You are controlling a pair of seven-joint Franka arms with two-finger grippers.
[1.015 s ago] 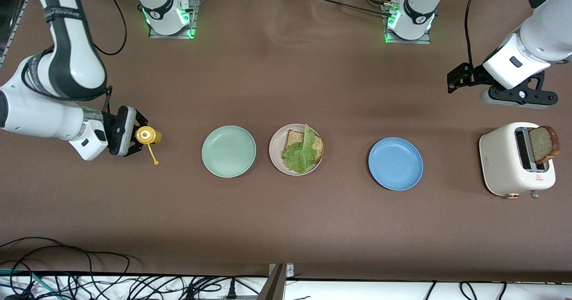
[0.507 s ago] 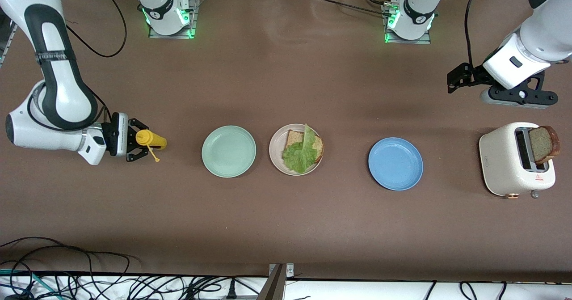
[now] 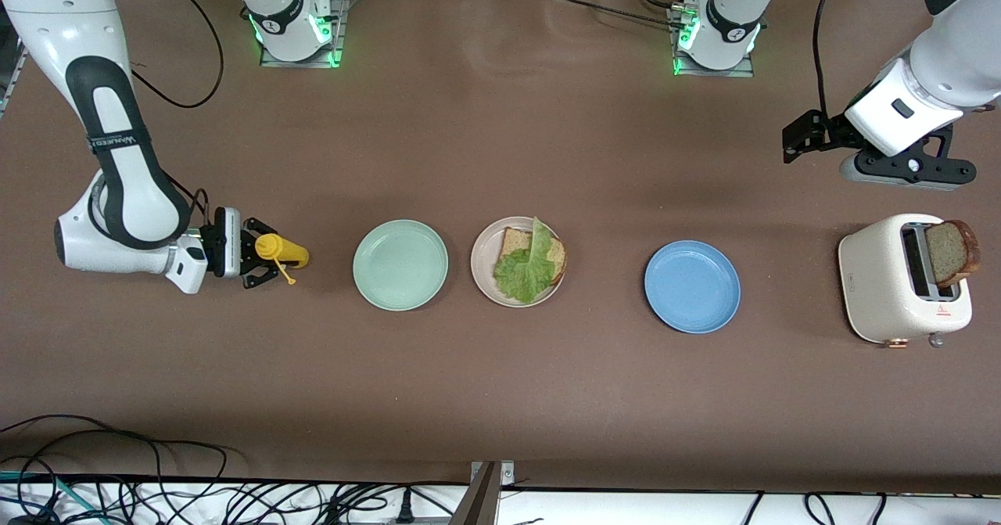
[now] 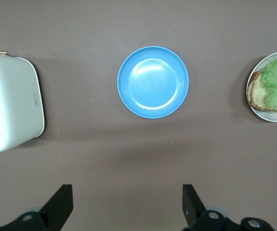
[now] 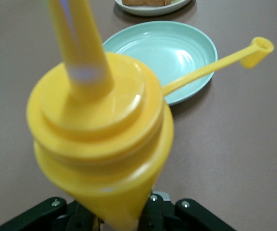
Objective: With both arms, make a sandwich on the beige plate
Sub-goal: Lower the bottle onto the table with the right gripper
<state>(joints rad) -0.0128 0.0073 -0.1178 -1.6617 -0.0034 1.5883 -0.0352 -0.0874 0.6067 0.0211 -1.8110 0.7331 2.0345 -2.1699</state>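
Note:
The beige plate (image 3: 482, 264) sits mid-table with one slice of brown bread (image 3: 514, 241) on it and a green lettuce leaf (image 3: 528, 271) on top; the left wrist view also shows that plate (image 4: 250, 85). A second bread slice (image 3: 951, 252) stands in the white toaster (image 3: 891, 290). My right gripper (image 3: 261, 257) is shut on a yellow squeeze bottle (image 3: 288, 253), tilted with its base toward the mint-green plate (image 3: 400, 264). From the right wrist the bottle (image 5: 100, 134) fills the view. My left gripper (image 3: 799, 137) waits open over bare table near the toaster, holding nothing.
A blue plate (image 3: 692, 286) lies between the beige plate and the toaster. The bottle's tethered cap (image 5: 257, 50) dangles over the table beside the mint-green plate (image 5: 177, 53). Cables run along the table edge nearest the front camera.
The right arm has carried the yellow bottle closer to the mint-green plate and lowered it toward the table. The left arm has not moved.

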